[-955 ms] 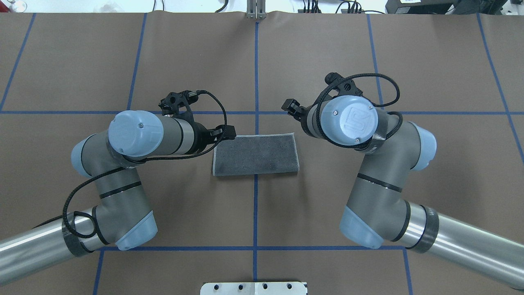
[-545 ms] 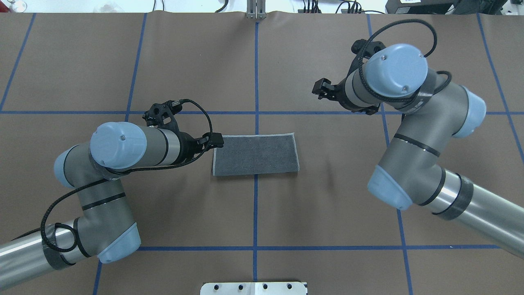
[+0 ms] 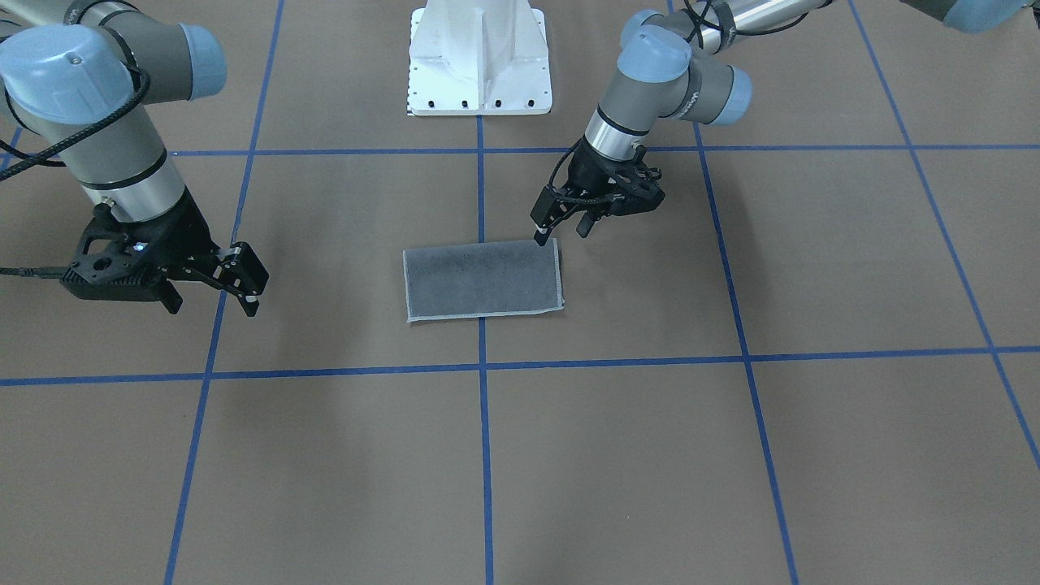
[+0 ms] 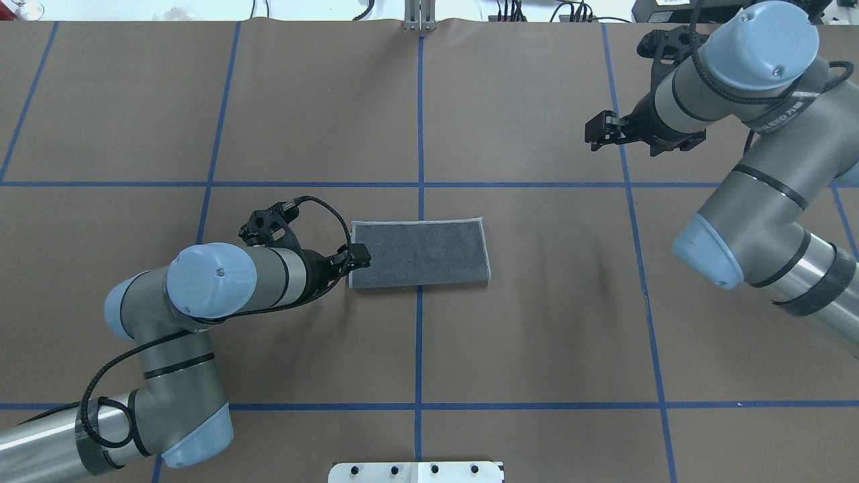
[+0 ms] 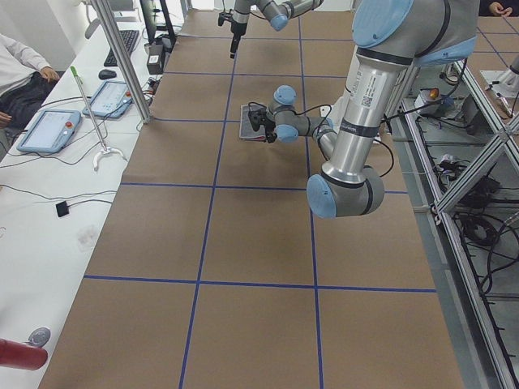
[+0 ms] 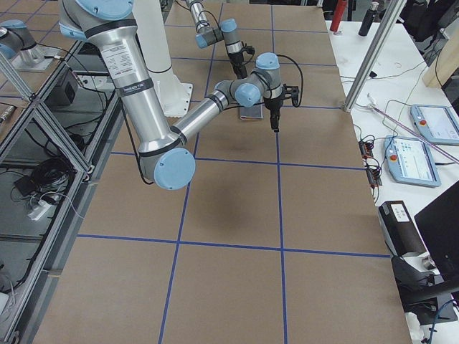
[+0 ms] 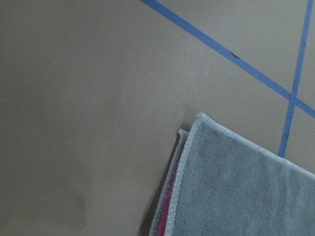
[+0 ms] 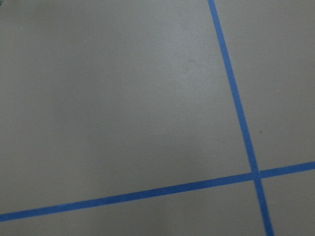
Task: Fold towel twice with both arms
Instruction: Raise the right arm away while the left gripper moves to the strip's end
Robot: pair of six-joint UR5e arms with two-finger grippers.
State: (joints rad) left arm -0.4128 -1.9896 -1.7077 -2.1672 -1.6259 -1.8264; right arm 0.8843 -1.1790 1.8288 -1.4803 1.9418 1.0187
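**Item: towel** [image 4: 419,253]. One piece, folded to an oblong, grey face up, with a light stitched border. It lies at the middle of the table [image 4: 537,335], across the blue tape line [image 4: 420,121] that runs from the robot-side edge to the far edge. Its long axis is parallel to those two edges, and its short ends point to the table's left and right ends. The left wrist view shows one corner with two layers slightly offset and a pink sliver between them.

**Markings.** The right arm [image 4: 751,174] has a dark band with pale lettering near the wrist, which cannot be read with certainty. The near arm in each side view has a printed strip on its tube, too small to read.

**Left gripper** [image 3: 561,231]. It sits low at the towel's short end on the table's left side, near the robot-side corner of the cloth. The jaws are wide open with nothing between them. One fingertip [image 3: 540,236] is at the cloth's corner, but whether it touches cannot be told. The other is just off the cloth.

**Right gripper** [image 3: 213,305]. It is toward the far right corner of the table, well apart from the towel. The jaws are spread wide and empty. Its wrist camera shows only brown paper and a tape crossing.

**Surroundings.**
- White bolted pedestal [image 3: 479,57] at the middle of the robot-side edge.
- Metal post [image 4: 419,15] at the middle of the far edge.
- Beyond the far edge, a bench with handheld control pendants [image 5: 49,130], a keyboard [image 5: 122,44] and a seated person [image 5: 20,77].
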